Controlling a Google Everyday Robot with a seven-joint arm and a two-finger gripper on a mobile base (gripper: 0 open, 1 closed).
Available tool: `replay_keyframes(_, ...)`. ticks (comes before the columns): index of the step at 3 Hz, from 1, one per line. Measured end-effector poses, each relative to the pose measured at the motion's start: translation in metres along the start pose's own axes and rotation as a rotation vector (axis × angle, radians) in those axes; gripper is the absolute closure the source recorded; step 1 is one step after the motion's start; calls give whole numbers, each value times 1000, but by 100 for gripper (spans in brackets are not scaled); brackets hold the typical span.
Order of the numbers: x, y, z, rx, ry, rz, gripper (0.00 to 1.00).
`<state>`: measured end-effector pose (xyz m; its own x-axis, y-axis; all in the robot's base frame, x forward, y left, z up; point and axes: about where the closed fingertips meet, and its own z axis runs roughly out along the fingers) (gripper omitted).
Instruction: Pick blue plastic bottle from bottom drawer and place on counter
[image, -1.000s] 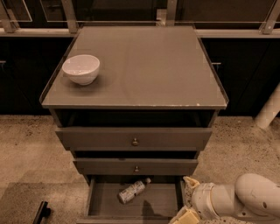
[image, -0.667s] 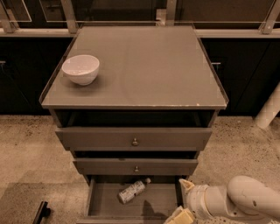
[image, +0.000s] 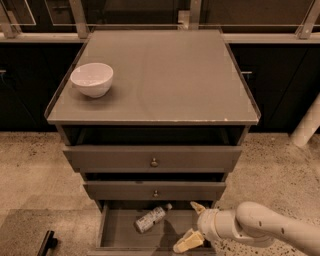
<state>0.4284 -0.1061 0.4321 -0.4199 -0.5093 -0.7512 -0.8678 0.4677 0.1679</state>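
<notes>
The blue plastic bottle (image: 151, 218) lies on its side on the plank floor of the open bottom drawer (image: 120, 235), cap pointing up and to the right. My gripper (image: 192, 225) reaches in from the lower right over the drawer's right half, its two yellowish fingers spread open, empty, a short way right of the bottle. The counter (image: 170, 75) is the glossy grey-brown cabinet top above.
A white bowl (image: 92, 79) stands on the counter's left side. The two upper drawers with round knobs (image: 154, 162) are slightly pulled out above the bottom drawer. Dark cabinets and a rail run behind. A dark object (image: 46, 244) lies on the speckled floor at lower left.
My arm and gripper have moved left, further over the drawer and closer to the bottle. The bottle and bowl have not moved.
</notes>
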Motion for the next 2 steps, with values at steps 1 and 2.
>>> replay_keyframes(1, 0, 0, 0, 0, 0, 0, 0)
replay_keyframes(2, 1, 1, 10, 13, -70, 12, 0)
